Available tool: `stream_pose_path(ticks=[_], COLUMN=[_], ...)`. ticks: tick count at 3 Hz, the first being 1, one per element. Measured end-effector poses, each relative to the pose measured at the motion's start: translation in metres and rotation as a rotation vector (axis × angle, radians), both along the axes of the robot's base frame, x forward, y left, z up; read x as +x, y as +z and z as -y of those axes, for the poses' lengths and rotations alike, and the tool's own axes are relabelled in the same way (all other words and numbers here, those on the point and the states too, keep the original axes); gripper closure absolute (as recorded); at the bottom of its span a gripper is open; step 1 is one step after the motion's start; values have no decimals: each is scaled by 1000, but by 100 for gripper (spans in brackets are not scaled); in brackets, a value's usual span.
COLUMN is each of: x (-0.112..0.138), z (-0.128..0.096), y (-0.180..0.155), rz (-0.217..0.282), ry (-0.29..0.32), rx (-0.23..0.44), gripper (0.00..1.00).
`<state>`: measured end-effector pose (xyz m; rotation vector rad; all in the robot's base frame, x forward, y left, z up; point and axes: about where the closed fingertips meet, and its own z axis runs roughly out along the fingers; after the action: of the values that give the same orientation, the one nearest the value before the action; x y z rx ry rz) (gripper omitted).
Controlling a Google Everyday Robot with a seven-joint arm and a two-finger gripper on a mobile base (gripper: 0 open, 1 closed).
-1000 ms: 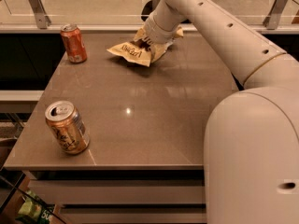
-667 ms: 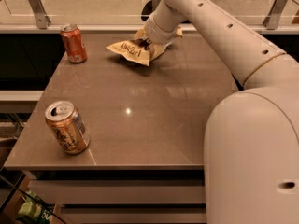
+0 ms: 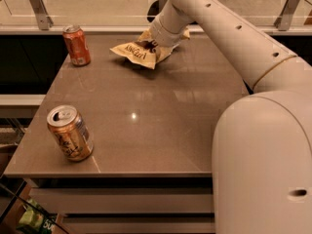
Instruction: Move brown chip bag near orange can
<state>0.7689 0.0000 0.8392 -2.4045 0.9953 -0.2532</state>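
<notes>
change: none seen, gripper (image 3: 155,44) stays on the brown chip bag (image 3: 132,52) at far edge of the table (image 3: 161,116) | grip: cannot tell if closed (wrist hides it) | bag: well apart from orange can (image 3: 69,133) at near left corner, nearer to the red-orange can (image 3: 76,45) | task: the carry seems not yet begun

**Hand at the bag**

The hand (image 3: 155,45) is down on the brown chip bag (image 3: 135,53) at the surface's (image 3: 165,116) far edge. The orange can (image 3: 69,133) stands near the front-left corner, well apart from it; 1 red-orange can (image 3: 76,45) stands far left.
</notes>
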Motion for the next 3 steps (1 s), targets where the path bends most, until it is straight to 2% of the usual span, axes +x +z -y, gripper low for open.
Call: stream_pose_path(ticks=[3], x=[-28], z=[17], y=[42], rz=[15], ry=[-17], rx=[30], gripper=[100])
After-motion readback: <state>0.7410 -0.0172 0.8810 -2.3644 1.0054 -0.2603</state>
